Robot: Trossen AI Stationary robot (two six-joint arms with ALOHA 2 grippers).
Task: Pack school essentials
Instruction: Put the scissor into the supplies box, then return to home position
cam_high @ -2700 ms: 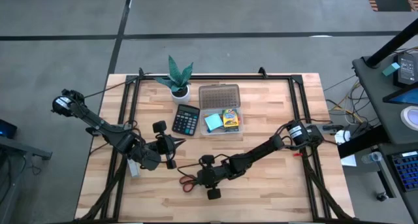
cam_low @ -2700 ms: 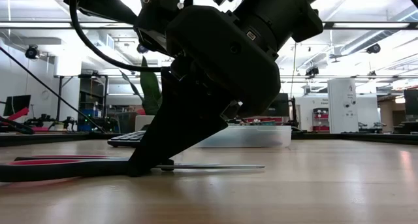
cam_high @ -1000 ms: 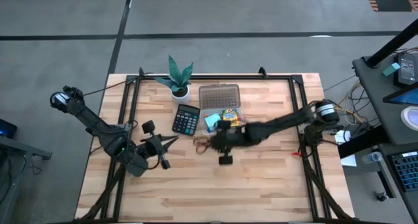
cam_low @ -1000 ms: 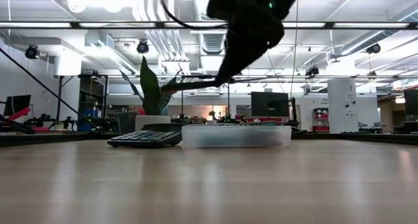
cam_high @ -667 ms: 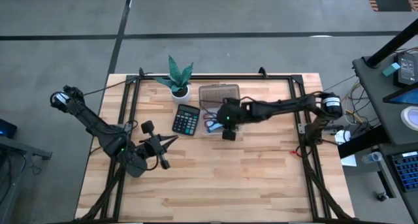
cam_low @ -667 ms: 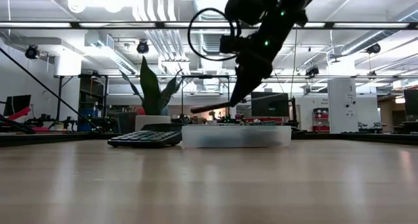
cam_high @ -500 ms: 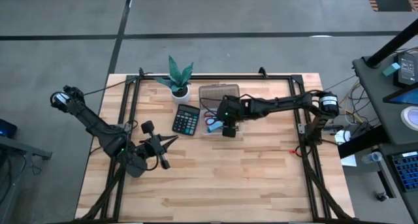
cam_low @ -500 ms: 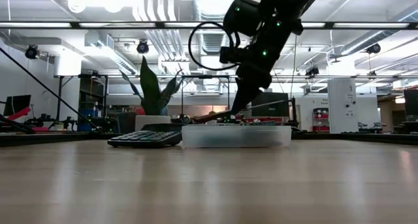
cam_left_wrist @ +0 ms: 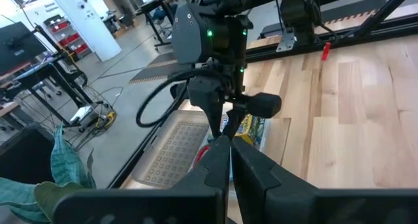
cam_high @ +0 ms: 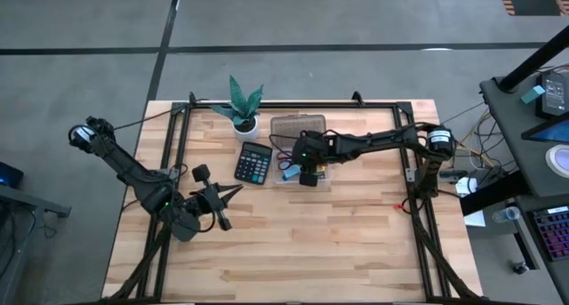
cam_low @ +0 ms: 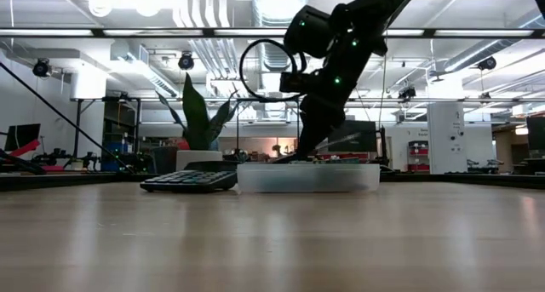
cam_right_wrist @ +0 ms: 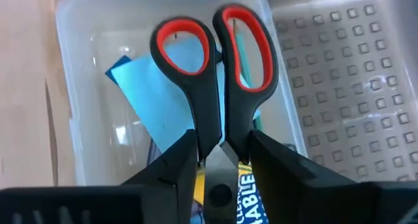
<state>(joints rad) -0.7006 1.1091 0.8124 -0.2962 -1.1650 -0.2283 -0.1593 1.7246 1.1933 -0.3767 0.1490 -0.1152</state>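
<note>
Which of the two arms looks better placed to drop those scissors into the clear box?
The right. Its gripper already holds the scissors over the clear box; the left gripper sits shut, off near the table's front-left.

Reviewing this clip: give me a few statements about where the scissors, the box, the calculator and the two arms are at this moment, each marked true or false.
1. The right tool grips the scissors over the clear box. True.
2. The scissors lie flat on the bare table. False: they are held over the box, handles pointing away from the tool.
3. A blue note pad is already in the box. True.
4. The calculator sits inside the box. False: it lies on the table beside the box, near the plant.
5. The left tool is shut and away from the box. True.
6. The box lid covers the box. False: the grey lid lies open beside it.
</note>
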